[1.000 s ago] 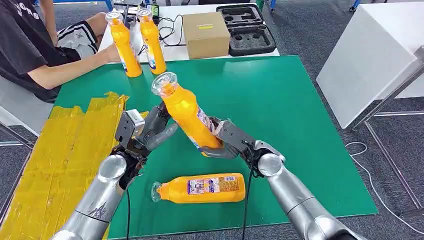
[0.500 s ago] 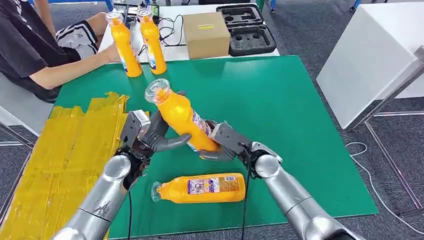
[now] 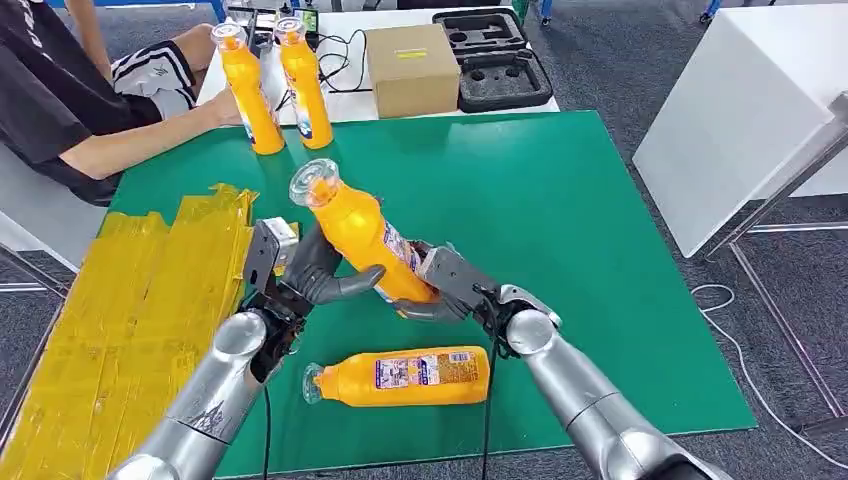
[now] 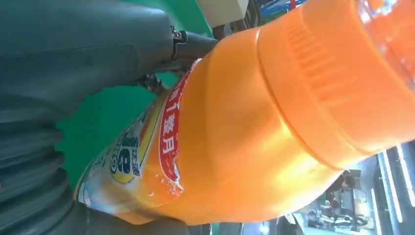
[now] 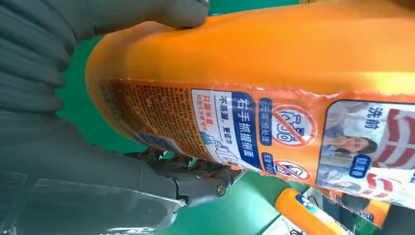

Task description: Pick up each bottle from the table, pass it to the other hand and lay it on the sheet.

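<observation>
Head view, near edge first: one orange bottle lies on its side on the green mat, waiting its turn, I'd guess. Just beyond it, a second orange bottle is held tilted above the mat, cap toward the far left. Right hand grips its base end; left hand wraps the body mid-way. Both holding at once looks like the handover point. Yellow sheet lies at left, the left hand's side, likely why it takes over. Far edge: two upright bottles beside a person's arm.
</observation>
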